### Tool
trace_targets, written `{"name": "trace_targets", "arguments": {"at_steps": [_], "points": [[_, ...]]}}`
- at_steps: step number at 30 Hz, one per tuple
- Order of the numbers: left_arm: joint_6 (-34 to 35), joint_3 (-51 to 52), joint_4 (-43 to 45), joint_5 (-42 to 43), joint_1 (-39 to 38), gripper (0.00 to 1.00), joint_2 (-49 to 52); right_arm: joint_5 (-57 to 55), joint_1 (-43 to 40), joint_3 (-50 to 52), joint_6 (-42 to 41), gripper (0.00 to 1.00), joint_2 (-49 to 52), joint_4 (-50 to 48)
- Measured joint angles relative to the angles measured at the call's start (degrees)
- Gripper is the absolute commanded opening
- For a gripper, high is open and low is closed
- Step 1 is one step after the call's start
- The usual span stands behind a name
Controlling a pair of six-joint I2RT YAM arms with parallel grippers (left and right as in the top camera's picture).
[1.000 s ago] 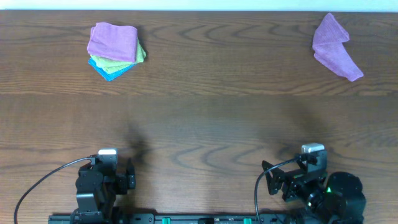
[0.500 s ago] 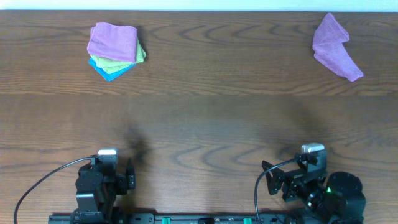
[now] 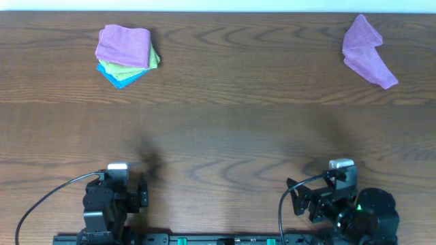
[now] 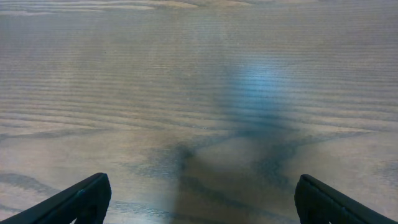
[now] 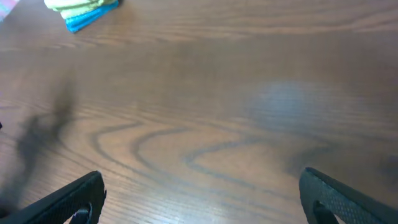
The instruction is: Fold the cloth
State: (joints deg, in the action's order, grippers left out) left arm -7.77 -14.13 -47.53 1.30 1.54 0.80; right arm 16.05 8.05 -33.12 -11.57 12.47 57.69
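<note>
A crumpled purple cloth lies at the far right of the wooden table. A stack of folded cloths, purple over green over blue, sits at the far left; its green and blue edge shows in the right wrist view. My left gripper is open and empty, low over bare wood at the front left. My right gripper is open and empty at the front right. Both are far from the cloths.
The dark wooden table stretches between the arms and the cloths. The arm bases and a black cable sit along the front edge.
</note>
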Motion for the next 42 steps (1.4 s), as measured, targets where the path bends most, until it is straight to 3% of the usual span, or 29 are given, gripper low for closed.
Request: {"name": "trace_targets", "arguments": {"at_steps": [11, 22, 29, 42], "points": [[0.0, 0.0, 0.0, 0.0, 0.0, 0.95, 0.0, -4.4, -2.9, 0.8, 1.0, 0.99, -0.2, -6.6], [0.0, 0.0, 0.0, 0.0, 0.0, 0.95, 0.0, -7.8, -6.3, 13.1, 10.6, 0.99, -5.1, -13.6], [0.0, 0.0, 0.0, 0.0, 0.0, 0.95, 0.0, -8.2, -10.6, 18.1, 13.0, 0.99, -10.4, -13.8], [0.0, 0.0, 0.0, 0.0, 0.0, 0.95, -0.1, -8.2, -10.9, 22.7, 13.6, 0.99, -11.5, -13.9]]}}
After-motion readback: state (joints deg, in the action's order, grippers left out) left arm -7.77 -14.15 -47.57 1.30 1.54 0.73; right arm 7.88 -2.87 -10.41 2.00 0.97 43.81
